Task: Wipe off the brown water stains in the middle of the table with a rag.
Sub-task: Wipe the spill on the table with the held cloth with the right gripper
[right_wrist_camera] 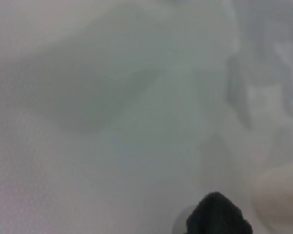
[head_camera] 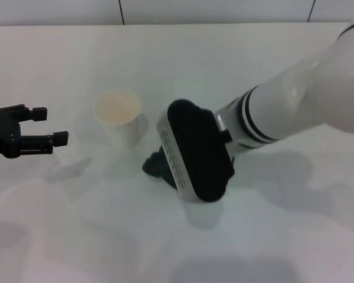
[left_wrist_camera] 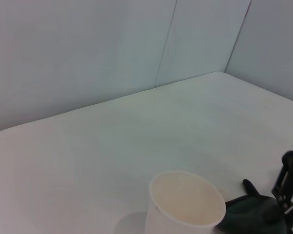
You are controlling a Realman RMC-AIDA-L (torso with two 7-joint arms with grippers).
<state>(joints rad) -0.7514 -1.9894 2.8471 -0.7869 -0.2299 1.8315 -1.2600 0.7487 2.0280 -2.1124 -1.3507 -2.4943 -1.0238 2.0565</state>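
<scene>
Dark green-black cloth rag (head_camera: pixel 156 167) lying on the wide plain white smooth table (head_camera: pixel 271 236), near mid-table, pressed under the right arm's wrist housing and just beside the base of the white paper cup (head_camera: pixel 119 115); only a dark corner poking out in the head view; seen again beyond the cup (left_wrist_camera: pixel 187 204) in the left wrist view as a dark bundle (left_wrist_camera: pixel 249 214), and at the frame edge of the right wrist view (right_wrist_camera: pixel 218 215). No brown stain visible anywhere; possibly hidden under the rag or the arm, cannot tell. Far table edge running along the pale wall; broad bare white surface open toward the robot and to the right of the arm; less room on the left, where the cup stands upright and close to the rag. Right arm reaching in from the right, forearm sloping down toward mid-table, black-and-white wrist block tipped over the rag; right gripper (left_wrist_camera: pixel 289 192) glimpsed only in part beside the cloth in the left wrist view, fingers' state impossible to tell. Left gripper (head_camera: pixel 40 125) hovering at the left side, well apart from the cup, black fingers (head_camera: pixel 60 138) spread apart and holding nothing.
</scene>
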